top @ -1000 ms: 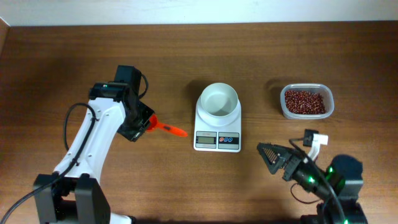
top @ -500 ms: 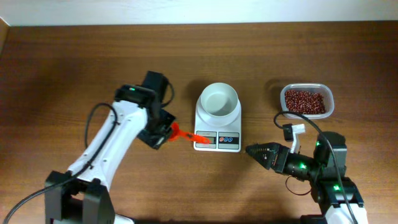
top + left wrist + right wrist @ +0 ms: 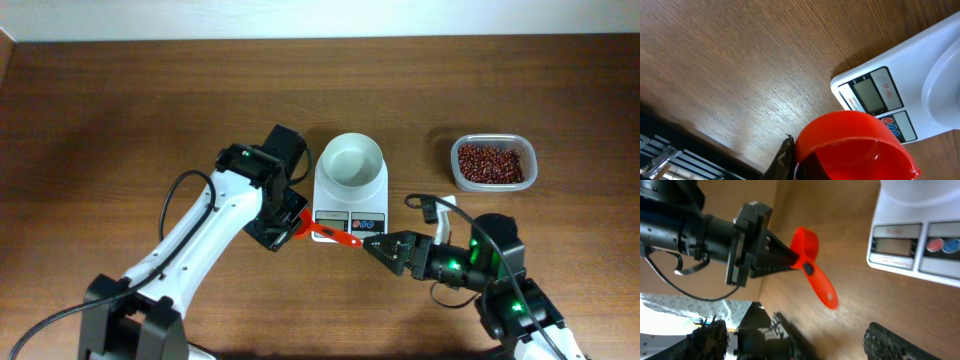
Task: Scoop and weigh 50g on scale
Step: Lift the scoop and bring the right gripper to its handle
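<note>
Left hand grips the scoop near its cup, handle offered past the scale's front to the open right hand just short of it, likely a handover because the beans sit in the tub toward the table's right edge.

The scale mid-table, bowl on top of it, tub of beans off to its right, scoop over the scale's front edge, between my left gripper and right gripper
</note>
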`<state>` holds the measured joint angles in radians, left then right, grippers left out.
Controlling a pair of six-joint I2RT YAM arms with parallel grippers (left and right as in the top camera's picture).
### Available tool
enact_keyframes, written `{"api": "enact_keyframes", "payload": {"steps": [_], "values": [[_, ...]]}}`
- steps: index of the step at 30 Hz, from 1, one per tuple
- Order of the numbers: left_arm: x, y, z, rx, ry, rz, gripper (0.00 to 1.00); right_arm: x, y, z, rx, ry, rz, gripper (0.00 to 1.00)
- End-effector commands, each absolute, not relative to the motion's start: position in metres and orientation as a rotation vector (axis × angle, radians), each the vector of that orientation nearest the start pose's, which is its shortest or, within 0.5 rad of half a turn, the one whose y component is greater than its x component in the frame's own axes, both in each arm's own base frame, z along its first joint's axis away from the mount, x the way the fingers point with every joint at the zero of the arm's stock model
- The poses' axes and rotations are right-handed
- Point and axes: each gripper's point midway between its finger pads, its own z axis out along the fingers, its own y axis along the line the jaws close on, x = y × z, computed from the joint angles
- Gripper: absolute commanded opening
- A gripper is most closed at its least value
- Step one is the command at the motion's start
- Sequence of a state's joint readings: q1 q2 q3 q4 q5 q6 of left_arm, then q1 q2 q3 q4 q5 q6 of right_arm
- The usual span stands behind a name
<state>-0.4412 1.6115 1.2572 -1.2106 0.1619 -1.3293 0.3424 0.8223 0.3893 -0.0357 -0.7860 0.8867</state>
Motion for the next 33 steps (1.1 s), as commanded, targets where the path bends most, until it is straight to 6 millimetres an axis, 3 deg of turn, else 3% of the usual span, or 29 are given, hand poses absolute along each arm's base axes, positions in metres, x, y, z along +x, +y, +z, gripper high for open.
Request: {"api": "enact_keyframes", "payload": {"steps": [1,4,8,12,17,21,23,27,33], "values": [[0.243,-0.142,0.134,-1.375,2.87,-0.256,0.0,0.212,0.214,0.181,0.092,2.221,1.487,0.88],[0.238,-0.128,0.151,-1.348,2.806,-0.242,0.0,0.21,0.225,0.182,0.074,2.208,1.479,0.88],[0.23,-0.125,0.167,-1.325,2.77,-0.308,0.0,0.205,0.245,0.189,-0.019,2.174,1.519,0.89],[0.219,-0.12,0.159,-1.365,2.785,-0.262,0.0,0.203,0.264,0.189,-0.089,2.154,1.56,0.88],[0.217,-0.12,0.154,-1.431,2.769,-0.259,0.0,0.207,0.277,0.171,-0.049,2.211,1.588,0.88],[0.218,-0.12,0.154,-1.445,2.76,-0.264,0.0,0.217,0.284,0.178,-0.031,2.153,1.639,0.88],[0.218,-0.12,0.154,-1.445,2.76,-0.264,0.0,0.219,0.287,0.18,-0.019,2.14,1.662,0.85],[0.218,-0.12,0.154,-1.445,2.761,-0.264,0.0,0.22,0.288,0.181,-0.006,2.135,1.681,0.65],[0.218,-0.131,0.155,-1.422,2.782,-0.317,0.0,0.218,0.289,0.181,0.038,2.157,1.719,0.51]]}}
